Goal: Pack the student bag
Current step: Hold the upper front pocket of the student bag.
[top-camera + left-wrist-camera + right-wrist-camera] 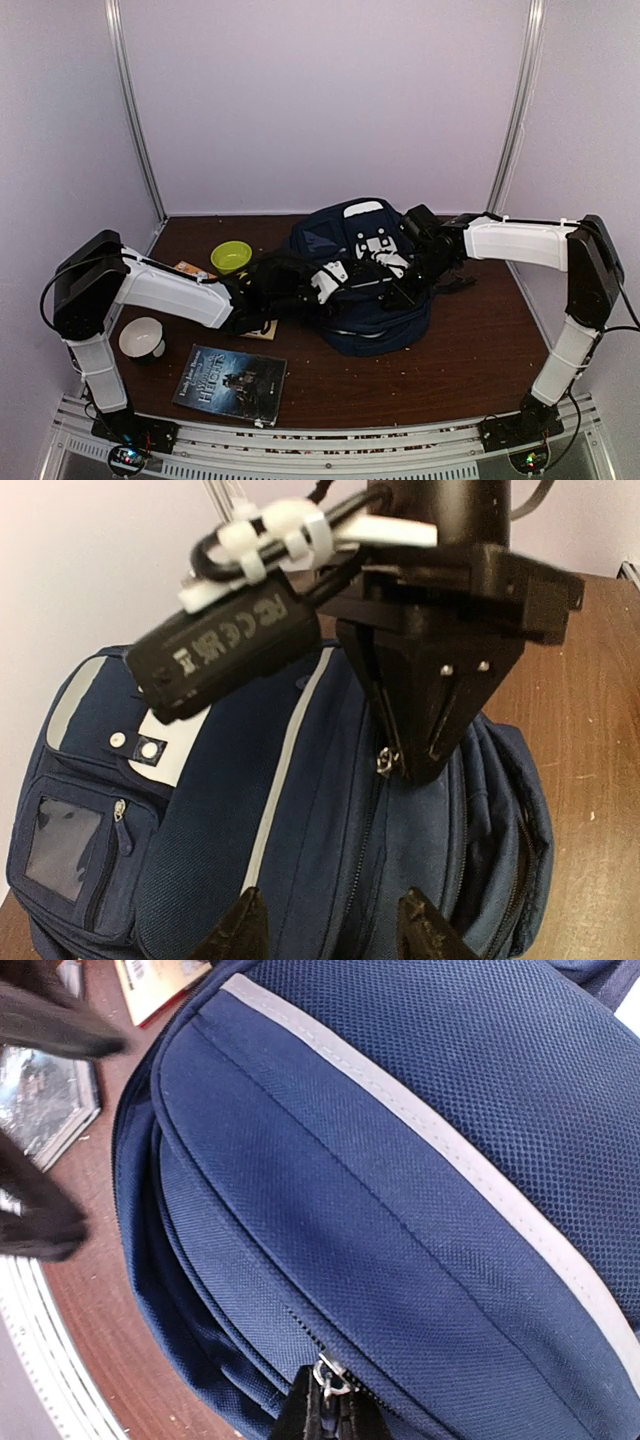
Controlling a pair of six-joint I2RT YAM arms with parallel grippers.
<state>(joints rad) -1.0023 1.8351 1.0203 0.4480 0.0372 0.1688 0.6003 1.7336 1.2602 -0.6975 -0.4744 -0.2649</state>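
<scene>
Books come first at the near edge. We count one dark-covered book point(230, 385) lying flat on the brown table point(470, 340). Just behind it to the left stands one white cup point(142, 338), and we cannot tell what it holds.

Further in, at mid-table, lies the one student bag point(378, 325). Both arms meet over it, one from each side. The left gripper point(335, 930) hovers above the bag's navy front, its two fingertips set moderately apart with only fabric showing between them. It grips nothing that we can see. The right gripper point(320, 1420) comes in from the opposite side, its fingers pinched together on a small metal zipper pull point(325, 1375) on the seam running across the bag's top. Beside that seam a fold of the bag gapes slightly, but we cannot see inside.

A second book or card point(195, 270) is mostly hidden under the left arm.

Farthest back, left of the bag, sits one green bowl point(232, 256), its inside showing plain green.
</scene>
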